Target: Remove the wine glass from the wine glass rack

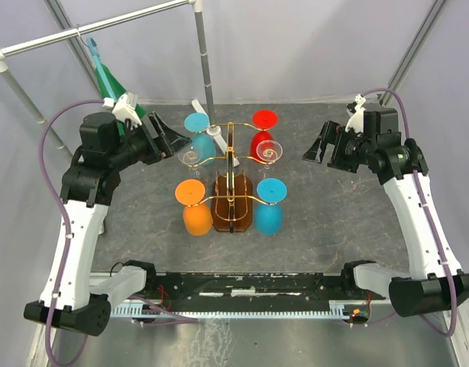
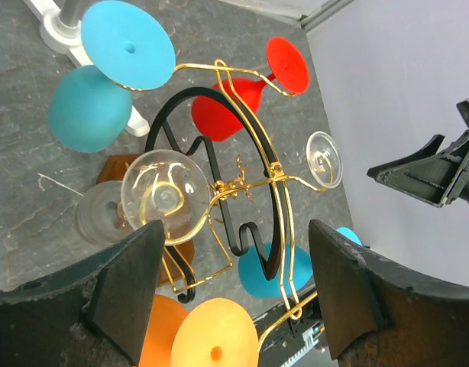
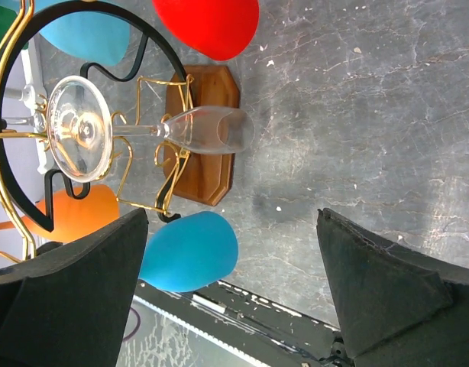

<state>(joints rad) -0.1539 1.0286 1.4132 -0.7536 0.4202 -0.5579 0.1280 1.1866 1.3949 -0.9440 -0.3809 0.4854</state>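
Wine glass rack [image 1: 233, 200]: gold wire stand on a dark wooden base, at the middle of the grey desk [image 1: 334, 222]. The broad base presumably keeps the loaded wire frame from tipping. All six glasses hang on it; none is off yet.

Left end effector [image 1: 172, 139]: released, grasping nothing, close to the rack's left side. Its fingers [image 2: 127, 290] frame the nearer clear glass in the left wrist view, probably lined up for a grasp.

Right end effector [image 1: 317, 147]: released, empty, well apart from the rack on its right side, apparently on standby.

Coloured glasses, four: teal [image 1: 198, 130] back left, red [image 1: 263, 136] back right, orange [image 1: 195, 208] front left, blue [image 1: 270, 206] front right. Each hangs bowl-down, its foot caught on a pair of wires.

Clear wine glass, left [image 1: 190, 155]: hangs likewise from the middle left arm; the likely target, to be slid outward along the wires.

Clear wine glass, right [image 1: 268, 151]: mirrored on the right arm.
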